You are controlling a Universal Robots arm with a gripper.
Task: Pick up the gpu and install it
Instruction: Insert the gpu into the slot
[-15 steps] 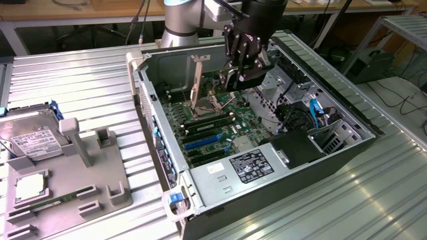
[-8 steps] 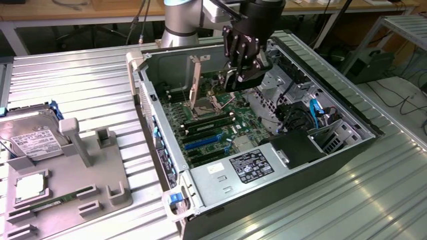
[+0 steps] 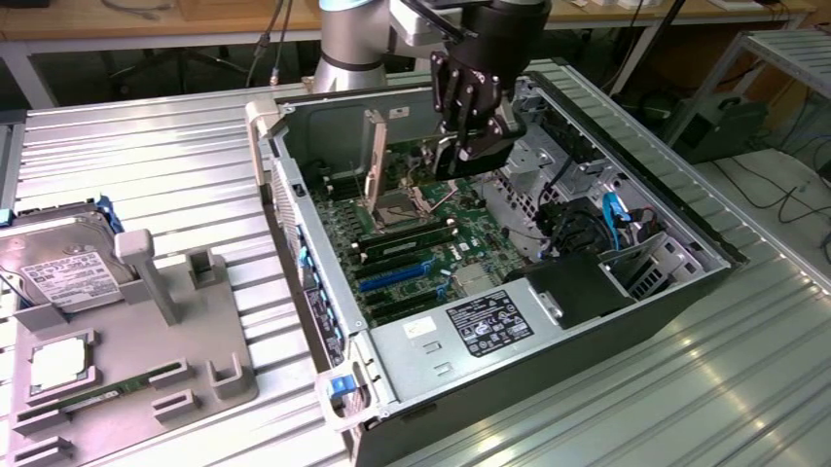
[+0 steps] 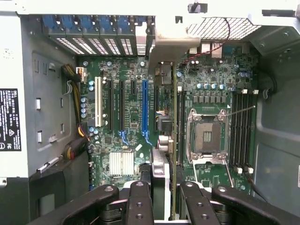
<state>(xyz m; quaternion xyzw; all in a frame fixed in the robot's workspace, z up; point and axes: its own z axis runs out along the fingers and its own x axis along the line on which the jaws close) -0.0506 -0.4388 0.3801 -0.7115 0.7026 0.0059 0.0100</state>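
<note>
The end effector (image 4: 166, 199) pinches the gpu (image 4: 164, 140) (held edge-on) over the motherboard (image 4: 133, 110). Both sit inside the open case (image 3: 678, 222).

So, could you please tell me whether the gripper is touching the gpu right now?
Touching. In the wrist view the gripper has the gpu edge-on between its fingers, both pressed against its sides.

gpu (image 4: 174, 140) face hidden, edge-on btw tool (image 4: 164, 190) fingers, PSU label (image 3: 484, 324) txt unreadable
</note>
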